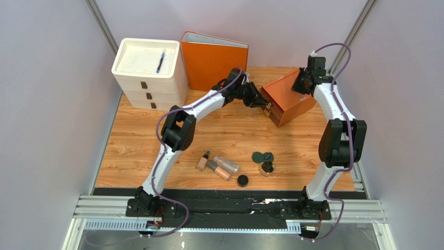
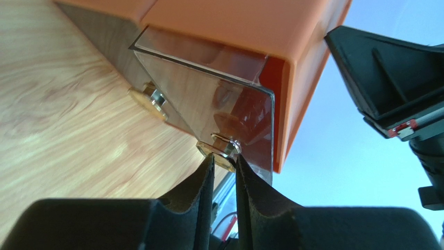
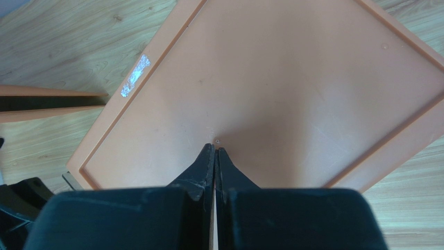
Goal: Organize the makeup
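Left-wrist view alone: left hand pinching gold knob on clear drawer of orange box. Right-wrist view: right hand closed, empty, tips at box top; silver sticker illegible. Overhead only: makeup on bench, near arm bases.

— What is showing orange here?
— The box and the binder are glowing orange; the table is showing light wood grain.
— And the makeup?
— The compact is looking dark green, the pot black, the bottles beige; the knob is gleaming gold.
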You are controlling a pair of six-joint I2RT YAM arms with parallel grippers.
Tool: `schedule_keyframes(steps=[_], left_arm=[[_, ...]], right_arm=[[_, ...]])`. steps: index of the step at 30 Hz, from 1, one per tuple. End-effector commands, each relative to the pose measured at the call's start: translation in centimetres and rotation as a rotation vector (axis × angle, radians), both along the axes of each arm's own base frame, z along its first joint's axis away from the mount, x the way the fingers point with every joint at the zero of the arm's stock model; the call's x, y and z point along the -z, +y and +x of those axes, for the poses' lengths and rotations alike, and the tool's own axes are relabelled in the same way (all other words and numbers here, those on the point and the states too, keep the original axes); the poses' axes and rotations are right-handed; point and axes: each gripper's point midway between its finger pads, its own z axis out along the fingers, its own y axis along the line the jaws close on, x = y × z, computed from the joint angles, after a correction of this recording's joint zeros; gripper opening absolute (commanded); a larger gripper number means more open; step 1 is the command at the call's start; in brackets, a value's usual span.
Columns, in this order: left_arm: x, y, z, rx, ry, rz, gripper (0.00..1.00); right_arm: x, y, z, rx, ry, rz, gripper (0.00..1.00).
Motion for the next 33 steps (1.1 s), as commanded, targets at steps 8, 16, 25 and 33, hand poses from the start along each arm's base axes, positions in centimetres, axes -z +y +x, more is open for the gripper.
schedule_keyframes(steps=[8,16,25,33], left_arm=[[3.8,6.7,-4.8,0.018,0.107,0.280,0.17],[2.9,10.4,-6.2,-0.008,0.071,0.349,0.19],[-1.4,11.6,-4.8,-0.015,-0.141,0.389,0.71],[-3.2,17.1,-6.6,0.084,-0.365,0.616,0.89]], right_arm=[[7.9,-0.1,-4.8,-0.006,0.307,0.020,0.00],[8.2,-0.1,-4.8,-0.006,0.317,0.024,0.00],[8.6,0.0,-5.0,-0.012,0.331,0.027,0.00],[8.5,0.3,-5.1,-0.023,0.333,0.042,0.00]])
